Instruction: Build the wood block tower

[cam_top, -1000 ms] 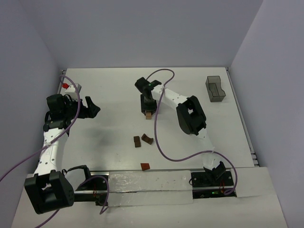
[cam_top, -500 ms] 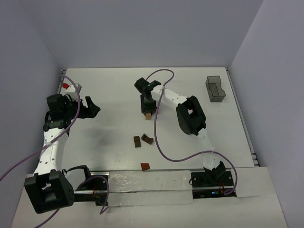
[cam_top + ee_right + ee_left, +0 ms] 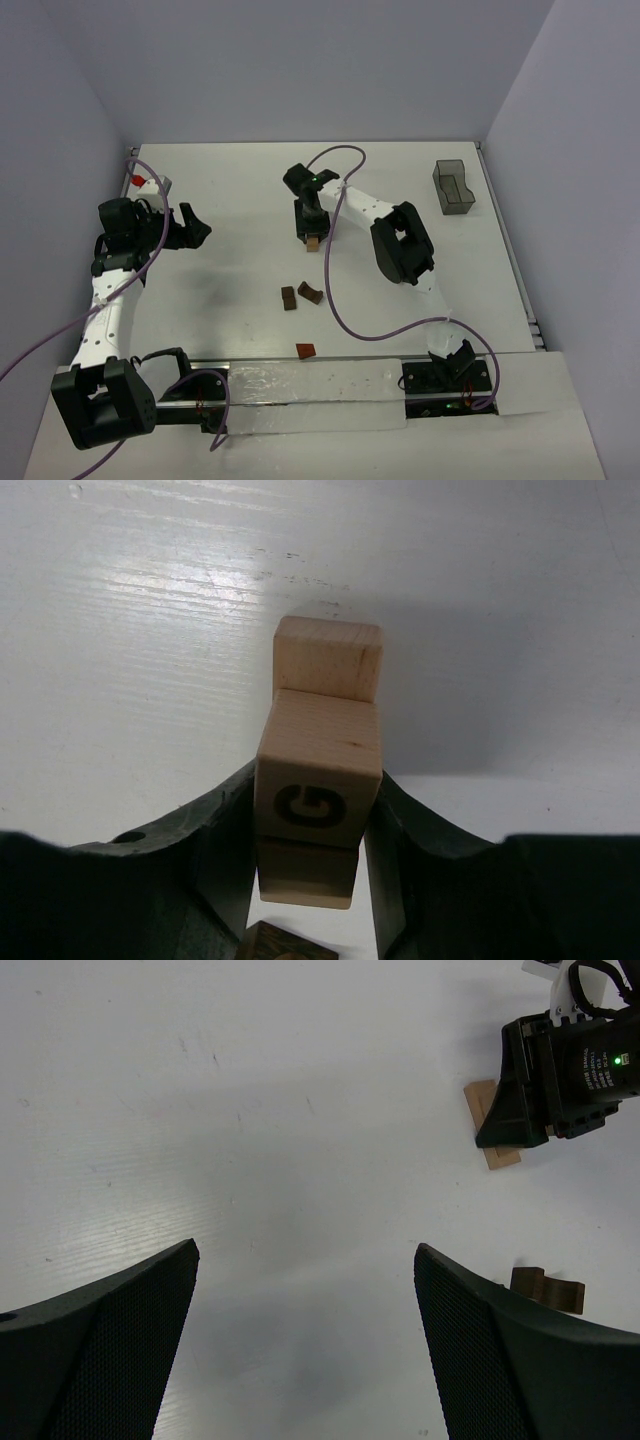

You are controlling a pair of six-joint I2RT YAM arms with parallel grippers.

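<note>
Tower: I see the wood block tower just toward 12 o'clock from table centre, made of light tan cubes, one marked G.
Right gripper: my right gripper pinches the G cube from both sides.
Left gripper: my left gripper hangs spread wide at 9 o'clock.
Loose blocks: dark brown blocks and a reddish-brown block lie at 6 o'clock of the tower.
Bin: the grey bin is at 2 o'clock.

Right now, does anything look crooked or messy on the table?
A little. In the right gripper, the G block sits slightly off from the tan block beyond it. Three brown blocks lie scattered on the table, not stacked.
</note>
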